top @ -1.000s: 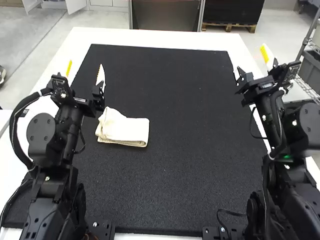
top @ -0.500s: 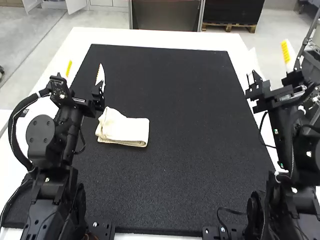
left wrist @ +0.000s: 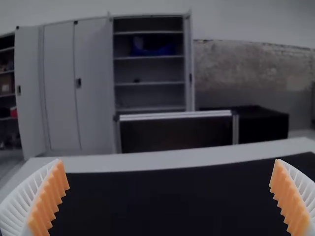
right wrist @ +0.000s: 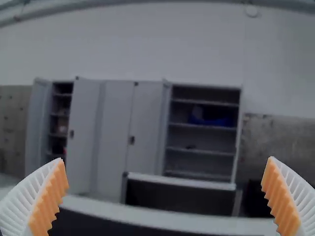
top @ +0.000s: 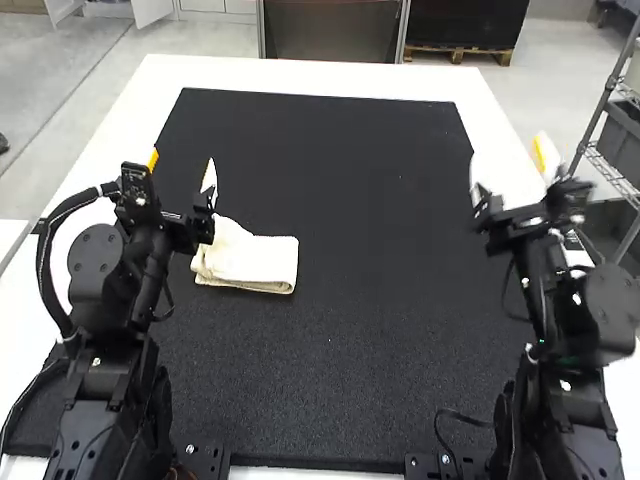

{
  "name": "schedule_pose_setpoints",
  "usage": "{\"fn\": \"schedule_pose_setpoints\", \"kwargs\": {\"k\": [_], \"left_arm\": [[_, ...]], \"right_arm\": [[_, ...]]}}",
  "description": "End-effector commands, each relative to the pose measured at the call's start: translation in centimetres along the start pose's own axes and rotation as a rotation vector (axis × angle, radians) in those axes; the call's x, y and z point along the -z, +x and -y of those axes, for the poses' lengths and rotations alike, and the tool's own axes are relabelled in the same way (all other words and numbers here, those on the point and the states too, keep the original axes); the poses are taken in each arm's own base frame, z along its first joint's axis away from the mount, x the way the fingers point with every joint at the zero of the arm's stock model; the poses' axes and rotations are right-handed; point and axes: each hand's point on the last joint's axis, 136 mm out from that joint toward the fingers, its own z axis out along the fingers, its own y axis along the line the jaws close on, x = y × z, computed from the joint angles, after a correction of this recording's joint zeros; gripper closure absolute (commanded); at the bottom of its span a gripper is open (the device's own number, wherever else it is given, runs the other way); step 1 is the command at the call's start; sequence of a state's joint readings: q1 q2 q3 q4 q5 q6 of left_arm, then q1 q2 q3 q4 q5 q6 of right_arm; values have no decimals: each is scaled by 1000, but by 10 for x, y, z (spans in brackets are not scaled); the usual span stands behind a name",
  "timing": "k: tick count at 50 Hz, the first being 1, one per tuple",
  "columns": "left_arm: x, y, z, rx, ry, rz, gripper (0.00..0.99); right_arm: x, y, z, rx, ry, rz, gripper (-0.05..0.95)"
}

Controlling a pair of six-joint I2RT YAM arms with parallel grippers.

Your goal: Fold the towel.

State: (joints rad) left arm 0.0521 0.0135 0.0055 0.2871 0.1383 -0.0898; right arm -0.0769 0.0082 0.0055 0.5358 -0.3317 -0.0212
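At the left of the high frame, my left gripper [top: 182, 168] points toward the top of the picture, its jaws wide apart, with nothing between their orange pads [left wrist: 50, 196] in its own wrist view. Just below and to the right of it lies the towel [top: 255, 260], on the left part of the black mat [top: 380, 250] that covers most of the tabletop [top: 320, 80]. My left is clearly the nearer; my right gripper [top: 512, 158], over at the right of the frame, has its jaws apart too, but the towel is well away from it, across the mat.

The towel's long axis runs roughly across the frame. Its right end is squared and flat, layers showing along the lower edge; its upper-left end is raised and rumpled. I aim past it, so I judge that reaching it means turning back and downward, and that rumpled end would be my likeliest work.

I can't tell whether my left gripper hides a little of that end, but I am well above it. How many layers lie inside the bundle I can't make out. My right gripper is smeared in the high frame.
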Motion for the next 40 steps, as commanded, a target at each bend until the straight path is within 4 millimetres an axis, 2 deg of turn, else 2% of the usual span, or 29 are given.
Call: {"fn": "schedule_pose_setpoints", "kwargs": {"k": [1, 8, 19, 23, 28, 34, 40], "left_arm": [[1, 0, 0, -27, 1, 5, 36], [1, 8, 0, -23, 0, -29, 38], [2, 21, 0, -63, -1, -80, 39], [2, 27, 0, -102, 4, -103, 39], [4, 36, 0, -163, 12, -144, 38], [8, 59, 1, -195, 27, -234, 36], [9, 62, 0, -247, 31, -248, 36]], "right_arm": [[1, 19, 5, 75, 23, -70, -2], [2, 27, 3, 21, 14, -104, -2], [6, 53, 2, -68, 18, -205, -3], [8, 62, -2, -57, -6, -245, -5], [15, 83, -10, 7, -59, -333, -10], [21, 99, -11, 73, -78, -399, -10], [26, 110, -11, 66, -82, -445, -10]]}}
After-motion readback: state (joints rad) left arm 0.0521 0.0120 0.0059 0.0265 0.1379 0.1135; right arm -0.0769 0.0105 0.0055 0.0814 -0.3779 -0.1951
